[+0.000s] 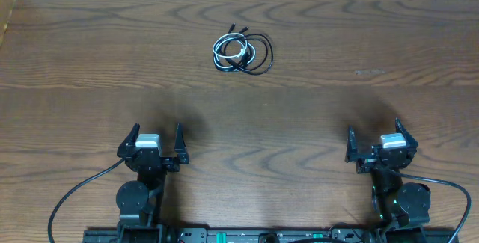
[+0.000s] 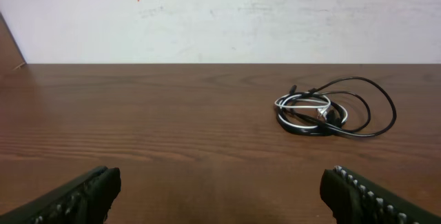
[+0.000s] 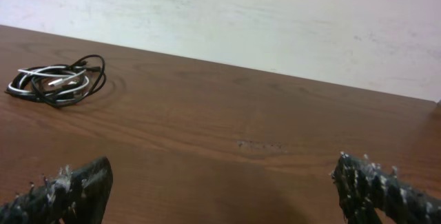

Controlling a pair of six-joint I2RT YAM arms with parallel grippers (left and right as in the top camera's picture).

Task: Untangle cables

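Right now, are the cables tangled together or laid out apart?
Tangled. The cables lie in one small coiled heap, with white loops overlapping black ones.

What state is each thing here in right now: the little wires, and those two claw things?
cables: black and white ones coiled together in one tangle, lying flat on the table, touched by neither gripper.
left gripper: open, empty, well short of the tangle.
right gripper: open, empty, farther from the tangle than the left one.
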